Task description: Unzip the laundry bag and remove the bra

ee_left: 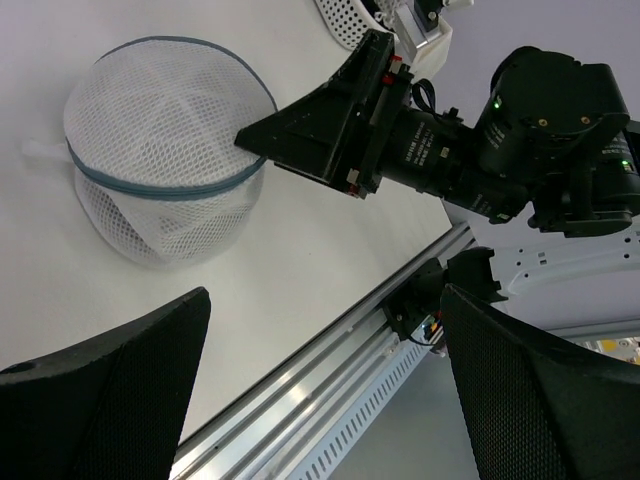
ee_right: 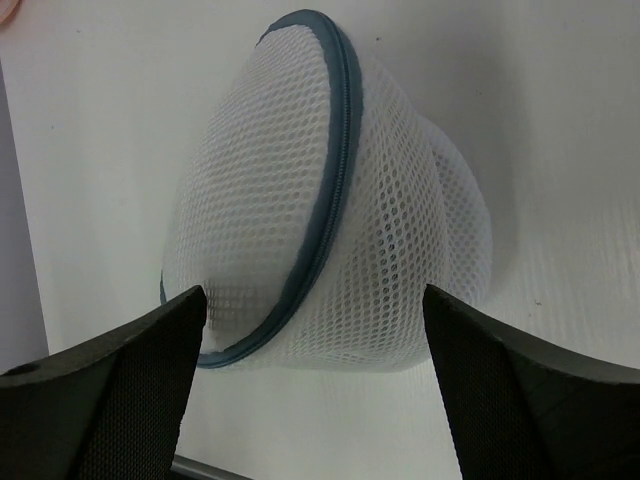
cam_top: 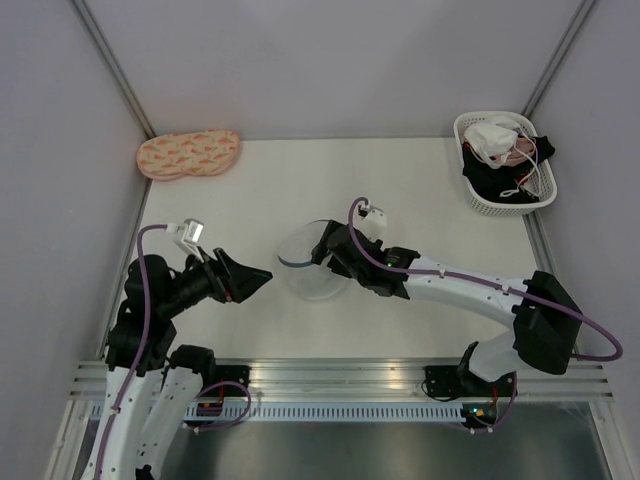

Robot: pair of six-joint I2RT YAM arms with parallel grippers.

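At the near edge, the left tool (cam_top: 262, 278) points rightward across the tabletop (cam_top: 430, 200) at the laundry bag (cam_top: 300, 268), with bare surface between them. Its own camera shows its fingers (ee_left: 110, 380) spread wide, holding nothing. The right tool (cam_top: 326, 252) is much the nearer, reaching in from the right with its tip at the bag's rim. Whether it touches the mesh I cannot tell. Its fingers (ee_right: 100, 385) also stand wide apart, with the bag framed between them and nothing gripped.

The bag sits mid-tabletop between the two tools. Being round, it has no real long axis. The line that counts is the blue-grey zip band (ee_right: 338, 170), which looks fully closed, so unzipping appears not yet begun.

The right wrist view shows that band close up, running at a tilt over the dome, but no pull. The left wrist view adds a small white tab (ee_left: 38, 152) at the band on the side away from the right tool; it may be the pull. The bra is presumably inside, though the mesh shows only pale folds.

Farther back lie a peach pad (cam_top: 188, 154) at the left and a white basket (cam_top: 545, 200) of garments at the right.
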